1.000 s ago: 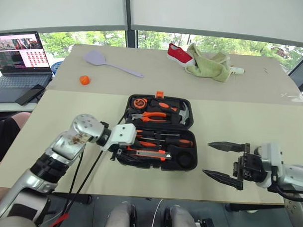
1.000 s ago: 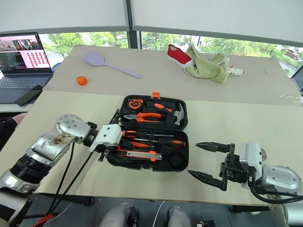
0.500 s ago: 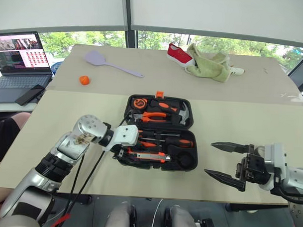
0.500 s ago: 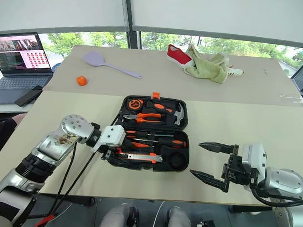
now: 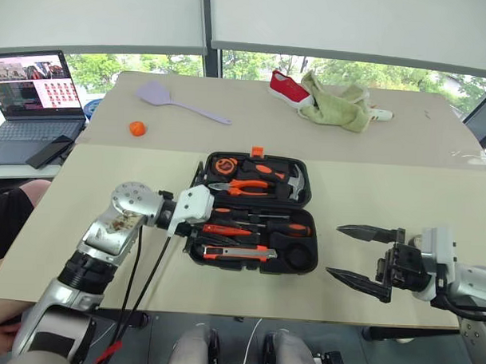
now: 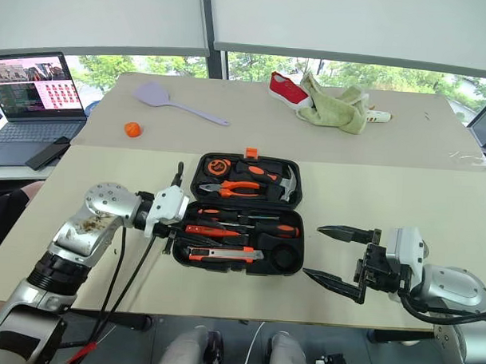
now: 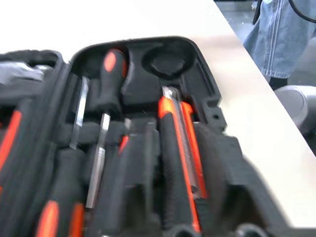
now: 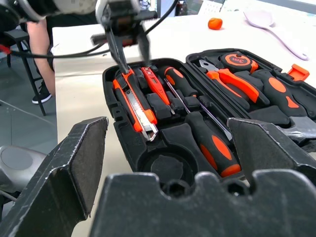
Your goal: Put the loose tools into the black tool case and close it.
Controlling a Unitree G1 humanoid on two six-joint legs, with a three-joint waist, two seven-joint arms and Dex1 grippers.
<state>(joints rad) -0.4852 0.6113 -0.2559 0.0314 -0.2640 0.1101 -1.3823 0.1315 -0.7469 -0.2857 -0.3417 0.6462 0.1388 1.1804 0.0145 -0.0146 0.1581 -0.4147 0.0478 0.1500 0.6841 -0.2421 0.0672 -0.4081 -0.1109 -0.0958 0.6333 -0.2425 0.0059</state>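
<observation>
Two halves of the black tool case [image 6: 299,248] lie open and flat on the worktop, near the middle of its near edge. The case is moulded plastic with rounded corners, and inside it has recesses shaped like tools. Its long axis runs along the near edge, and a small orange latch [image 6: 250,153] stands on the side toward the far edge.

In the near half, two screwdrivers [image 8: 212,143] with orange-and-black handles, a slim orange tester screwdriver [image 8: 155,84] and a utility knife [image 6: 224,254] lie lengthwise, parallel to the case. Beside them, at the right end, is a round recess [image 8: 168,165]. The far half holds pliers [image 6: 239,185], a hammer [image 6: 287,183] and a tape measure [image 6: 220,165].

The worktop [image 6: 386,195] is smooth, pale beige board in two panels. Toward its far edge lie a lilac spatula [image 6: 170,99], a small orange ball [image 6: 132,129], a red shoe [image 6: 288,88] and a crumpled green cloth [image 6: 333,105]. A laptop [image 6: 31,87] stands on a side desk at the left. Behind are windows with white blinds and green trees.

The left gripper [image 8: 133,61] is at the left end of the case, over the end of the utility knife; whether it is open or closed I cannot tell. The right gripper [image 6: 314,251] is just beside the right end of the case, apart from it, jaws spread wide and holding nothing.
</observation>
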